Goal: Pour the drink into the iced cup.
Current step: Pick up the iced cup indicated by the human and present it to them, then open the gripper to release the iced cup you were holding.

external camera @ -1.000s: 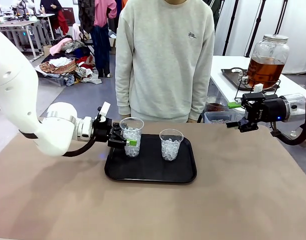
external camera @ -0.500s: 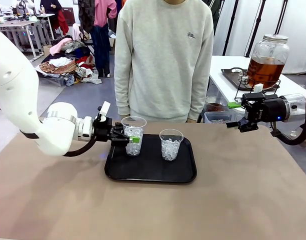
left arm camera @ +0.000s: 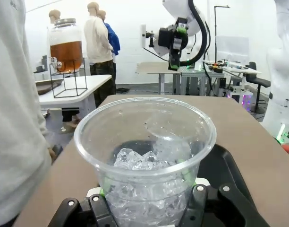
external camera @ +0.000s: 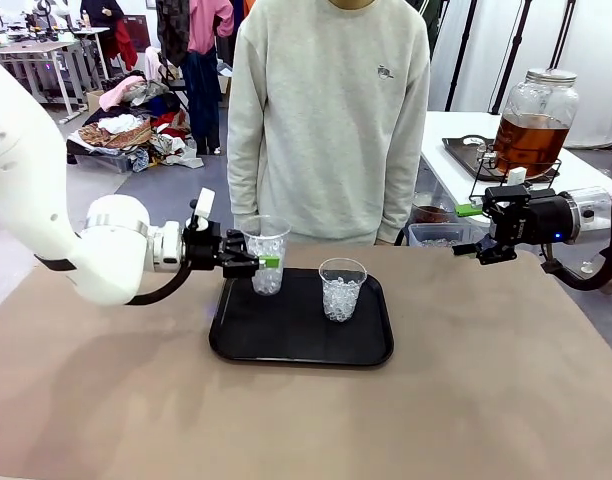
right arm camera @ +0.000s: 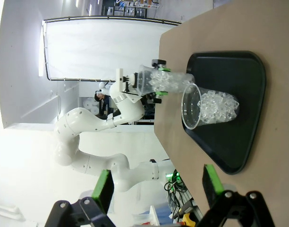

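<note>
My left gripper [external camera: 258, 262] is shut on a clear plastic cup of ice [external camera: 266, 257], and holds it just above the left end of the black tray [external camera: 301, 345]. In the left wrist view the iced cup [left arm camera: 144, 156] sits between my fingers [left arm camera: 102, 193]. A second iced cup [external camera: 342, 288] stands on the tray. The drink [external camera: 529, 140], amber-brown, fills a glass jar with a metal lid on a wire stand on the white side table at the far right, and the jar [left arm camera: 65, 47] also appears far off in the left wrist view. My right gripper [external camera: 470, 230] hangs open and empty near that table.
A person in a grey sweatshirt [external camera: 331, 120] stands at the far edge, right behind the tray. The brown tabletop [external camera: 306, 420] spreads wide in front of the tray. In the right wrist view, the tray [right arm camera: 248, 118] and both cups lie beyond my open fingers [right arm camera: 103, 189].
My left gripper closed on the left cup and lifted it slightly off the tray. The right arm stayed still.
</note>
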Robot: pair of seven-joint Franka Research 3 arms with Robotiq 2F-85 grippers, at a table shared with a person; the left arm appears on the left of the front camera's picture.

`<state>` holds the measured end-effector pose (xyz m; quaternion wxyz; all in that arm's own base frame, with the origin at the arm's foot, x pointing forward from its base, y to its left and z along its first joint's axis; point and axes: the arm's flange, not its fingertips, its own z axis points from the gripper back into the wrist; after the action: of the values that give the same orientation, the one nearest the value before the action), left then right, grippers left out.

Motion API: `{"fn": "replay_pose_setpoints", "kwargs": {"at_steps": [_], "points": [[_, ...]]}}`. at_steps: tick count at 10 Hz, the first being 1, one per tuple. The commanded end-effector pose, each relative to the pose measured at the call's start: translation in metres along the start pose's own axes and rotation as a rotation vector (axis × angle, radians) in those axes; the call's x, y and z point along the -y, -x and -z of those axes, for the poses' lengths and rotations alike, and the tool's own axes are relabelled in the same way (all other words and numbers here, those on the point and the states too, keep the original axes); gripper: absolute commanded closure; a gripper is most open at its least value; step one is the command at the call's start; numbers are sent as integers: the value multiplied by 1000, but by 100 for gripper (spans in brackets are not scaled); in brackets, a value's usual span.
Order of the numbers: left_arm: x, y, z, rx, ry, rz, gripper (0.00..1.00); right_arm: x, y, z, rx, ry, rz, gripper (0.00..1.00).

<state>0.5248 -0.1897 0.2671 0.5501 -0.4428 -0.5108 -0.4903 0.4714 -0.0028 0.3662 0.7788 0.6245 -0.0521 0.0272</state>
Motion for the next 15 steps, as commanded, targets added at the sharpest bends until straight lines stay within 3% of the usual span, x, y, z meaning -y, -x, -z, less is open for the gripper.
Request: {"fn": "replay_pose_setpoints", "kwargs": {"at_steps": [1, 4, 7, 15], "points": [[4, -42, -4, -5, -40, -7, 37, -1, 1, 0, 4, 1, -1, 0], [0, -86, -7, -17, -26, -8, 37, -1, 1, 0, 4, 1, -1, 0], [0, -104, -3, -30, -30, 23, 37, -1, 1, 0, 4, 1, -1, 0], [-1, -99, -4, -26, -38, 30, 37, -1, 1, 0, 4, 1, -1, 0]]}}
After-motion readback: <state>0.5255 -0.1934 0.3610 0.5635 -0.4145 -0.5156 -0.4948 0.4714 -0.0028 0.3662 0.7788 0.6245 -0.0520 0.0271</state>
